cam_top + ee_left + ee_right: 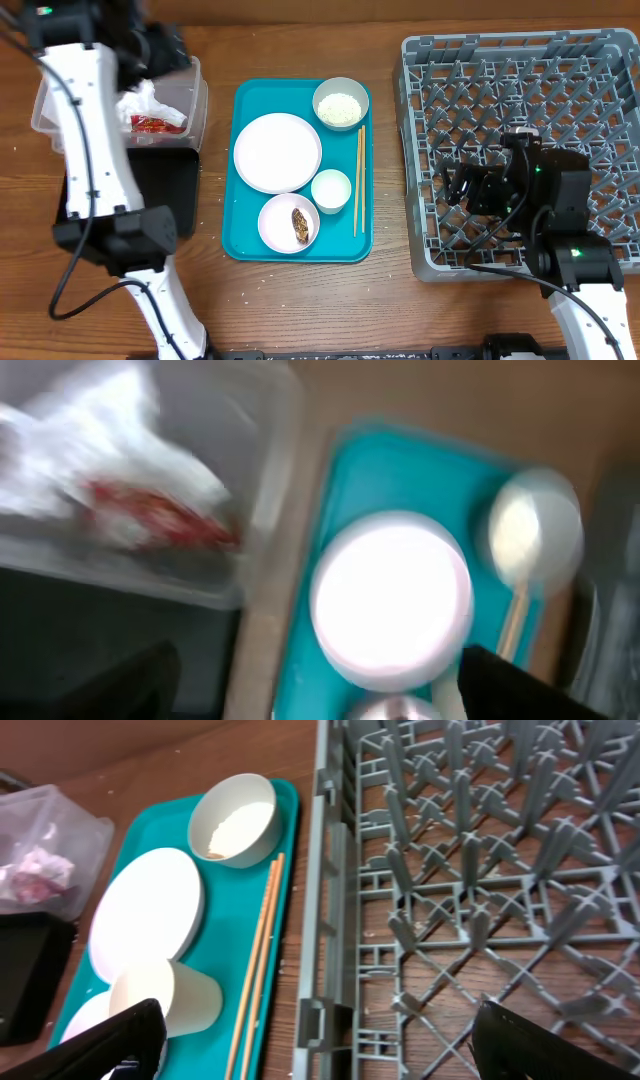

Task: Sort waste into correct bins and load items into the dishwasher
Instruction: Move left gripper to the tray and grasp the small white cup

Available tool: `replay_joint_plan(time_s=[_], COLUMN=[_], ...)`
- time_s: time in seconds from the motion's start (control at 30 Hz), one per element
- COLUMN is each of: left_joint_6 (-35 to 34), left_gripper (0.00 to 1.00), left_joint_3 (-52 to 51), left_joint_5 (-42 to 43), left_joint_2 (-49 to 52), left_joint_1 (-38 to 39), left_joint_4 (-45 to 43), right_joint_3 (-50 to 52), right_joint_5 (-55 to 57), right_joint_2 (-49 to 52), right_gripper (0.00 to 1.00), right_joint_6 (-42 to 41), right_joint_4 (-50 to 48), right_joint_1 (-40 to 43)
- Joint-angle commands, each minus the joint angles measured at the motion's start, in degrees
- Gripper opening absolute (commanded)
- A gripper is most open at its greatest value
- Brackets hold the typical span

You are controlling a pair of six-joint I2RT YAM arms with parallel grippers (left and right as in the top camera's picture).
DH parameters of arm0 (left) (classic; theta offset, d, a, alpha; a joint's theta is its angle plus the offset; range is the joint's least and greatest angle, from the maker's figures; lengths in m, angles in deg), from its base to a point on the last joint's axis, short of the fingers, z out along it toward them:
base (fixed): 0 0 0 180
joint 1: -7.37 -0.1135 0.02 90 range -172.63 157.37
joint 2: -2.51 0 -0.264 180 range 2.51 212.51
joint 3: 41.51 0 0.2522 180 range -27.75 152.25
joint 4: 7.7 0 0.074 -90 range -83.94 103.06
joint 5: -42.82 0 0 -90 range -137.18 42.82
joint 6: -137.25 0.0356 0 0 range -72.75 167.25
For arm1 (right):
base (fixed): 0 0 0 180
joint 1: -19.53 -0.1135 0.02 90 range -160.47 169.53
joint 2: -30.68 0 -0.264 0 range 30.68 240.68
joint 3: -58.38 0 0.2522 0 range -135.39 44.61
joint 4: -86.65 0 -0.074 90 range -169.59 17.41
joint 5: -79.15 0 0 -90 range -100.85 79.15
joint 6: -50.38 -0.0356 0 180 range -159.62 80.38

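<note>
While our left gripper [320, 695] hangs over the gap between the bins and the serving tray, its wrist view is blurred, yet we see its two dark fingers standing well apart with nothing between them. The clear tub [192, 84] at the far left holds the red-and-white snack wrapper [156, 124] and crumpled white paper [141, 99]. Just beside it, on the near side, sits the black tray [166, 192]; our left arm [95, 150] crosses both and hides part of each.

On the teal tray [243, 243] we find a large white plate [277, 152], a bowl [341, 104] with rice [340, 108] in it, a cup [331, 190], and a small plate [288, 222] carrying the brown lump [300, 226]. The chopsticks [360, 180] lie side by side along the tray's right rim, just beside the cup.

A narrow strip of table [388, 200] separates that rim from the dish rack [600, 60]; a similar strip runs between the tub and the teal tray. Our right gripper [462, 187] hangs over the rack's left half, jaws wide apart, pegs beneath them.
</note>
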Motion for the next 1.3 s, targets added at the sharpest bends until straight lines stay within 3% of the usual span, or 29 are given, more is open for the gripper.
replay_joint_plan(time_s=[0.0,0.17,0.27,0.53,0.7,1.13,1.23,1.27], left_joint_6=[8.2,9.9,9.3,4.5,4.5,4.3,4.0,3.8], left_gripper=[0.82,0.80,0.64,0.70,0.66,0.22,0.04,0.04], left_joint_3=[-4.6,-13.6,-19.1,-26.1,-33.3,-40.9,-41.7,-41.7], left_joint_5=[5.2,5.3,5.4,-2.7,-2.3,-1.1,-1.0,-1.1], left_joint_2=[2.2,2.8,2.8,2.8,2.8,2.8,2.8,2.8], left_joint_1=[6.2,14.4,18.6,27.4,29.5,30.4,30.5,30.5], left_joint_4=[2.2,2.2,2.0,-4.3,-11.5,-18.4,-19.4,-19.7], right_joint_3=[-1.6,-1.6,-1.6,-1.6,-1.6,-1.6,-1.6,-1.6], right_joint_5=[-1.7,-1.4,-1.5,-1.2,-1.2,-0.2,-0.2,-0.2], right_joint_2=[-2.1,-2.9,-2.8,-2.8,-2.8,-2.8,-2.8,-2.8], right_gripper=[1.00,1.00,1.00,1.00,1.00,1.00,1.00,1.00], right_joint_6=[0.1,0.1,0.3,0.5,0.5,0.5,0.5,0.5], right_joint_4=[-0.2,-0.2,0.1,0.8,1.6,2.7,2.8,2.8], right_joint_1=[-0.3,-0.3,-0.3,-0.3,-0.3,-0.3,-0.3,-0.3])
